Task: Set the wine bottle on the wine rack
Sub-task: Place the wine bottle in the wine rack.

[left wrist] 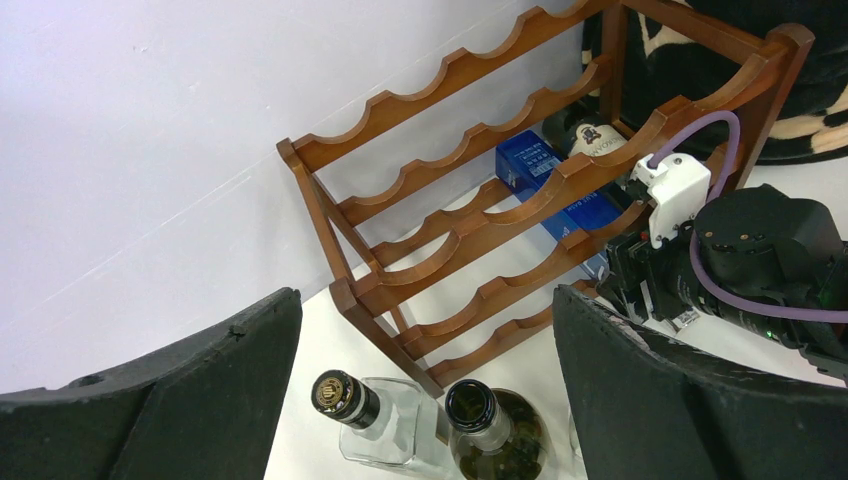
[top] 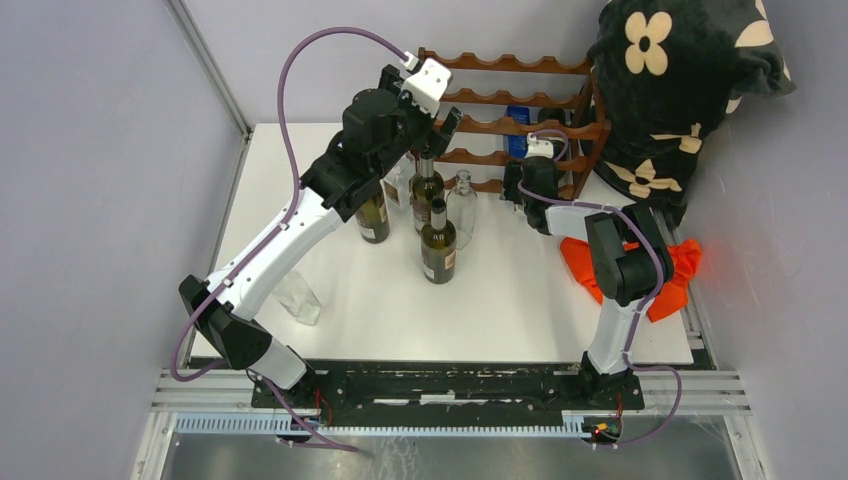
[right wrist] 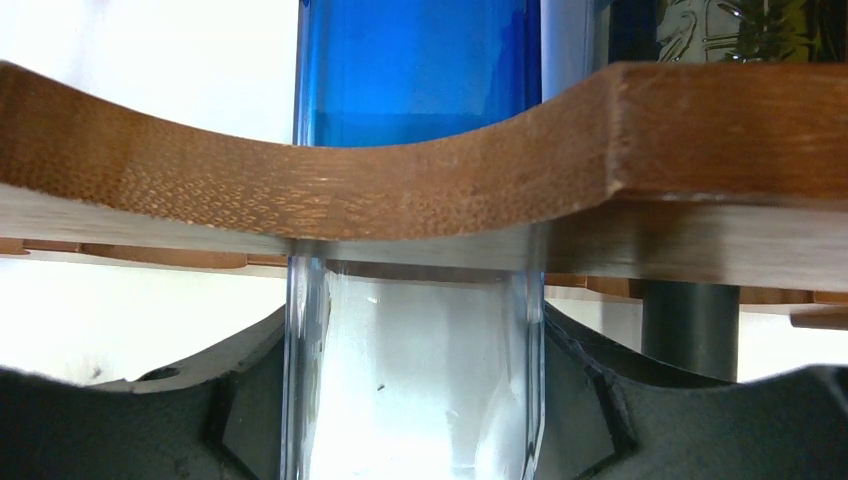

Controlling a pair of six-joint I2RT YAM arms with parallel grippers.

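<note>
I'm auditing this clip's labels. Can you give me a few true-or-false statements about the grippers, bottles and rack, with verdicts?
1. The left gripper is open and holds nothing. True.
2. The right gripper is shut on a dark green bottle. False: it clamps the clear bottle with a blue label.
3. A scalloped rail of the wine rack crosses that bottle. True.
4. No bottle stands on the table. False: several upright bottles stand there.
5. The rack's top tier holds a bottle. False: it is empty.
</note>
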